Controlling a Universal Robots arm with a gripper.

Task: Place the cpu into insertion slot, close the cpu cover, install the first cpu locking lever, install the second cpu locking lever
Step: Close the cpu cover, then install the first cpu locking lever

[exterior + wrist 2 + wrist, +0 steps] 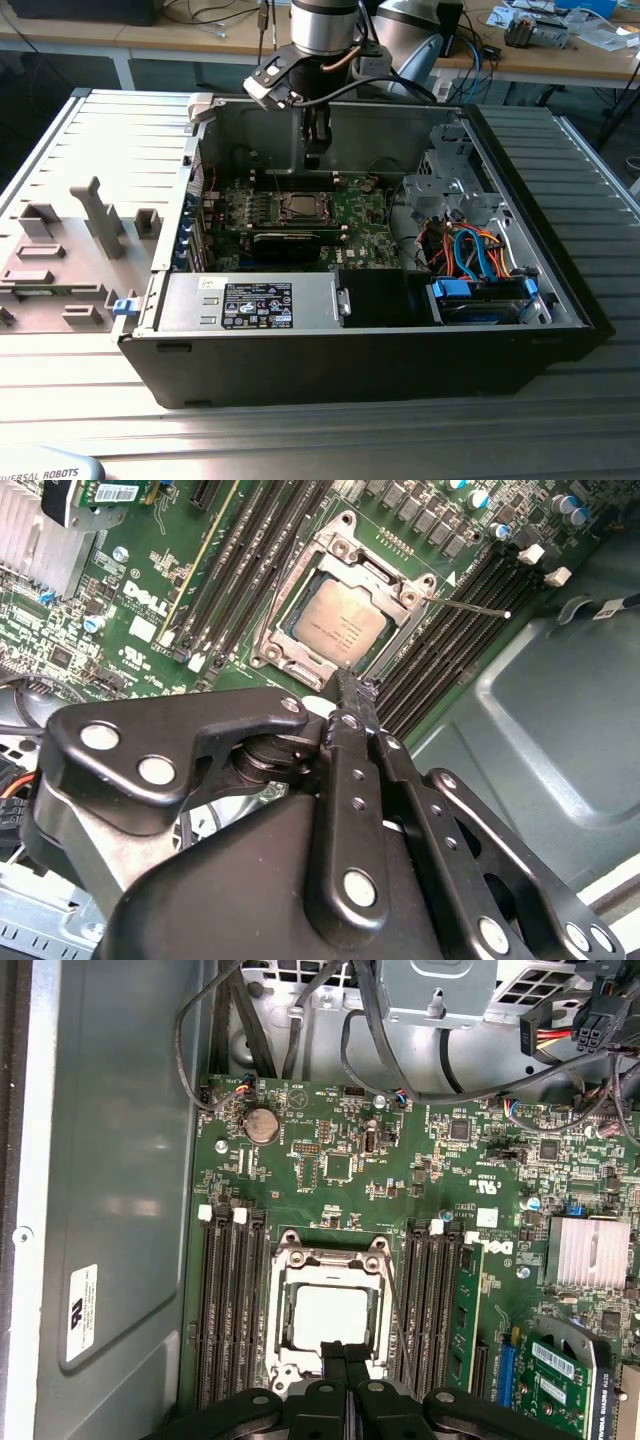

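The cpu (340,630) lies silver side up in the insertion slot (298,207) in the middle of the green motherboard (400,1160). The silvery cpu cover (283,615) lies flat around it, the chip showing through its window. In the first wrist view the cpu (325,1315) sits inside the cover frame (325,1255). A thin locking lever rod (470,608) sticks out from one socket corner over the memory slots. My gripper (345,688) hovers just above the socket's edge, shut with nothing between its fingers. In the exterior view the gripper (314,152) hangs above the board.
The board sits inside an open computer case (560,290). Black memory slots (228,1310) flank the socket. A heatsink (590,1250), a card (565,1375) and cable bundles (470,250) lie to one side. The case's grey wall (110,1160) stands close on the other.
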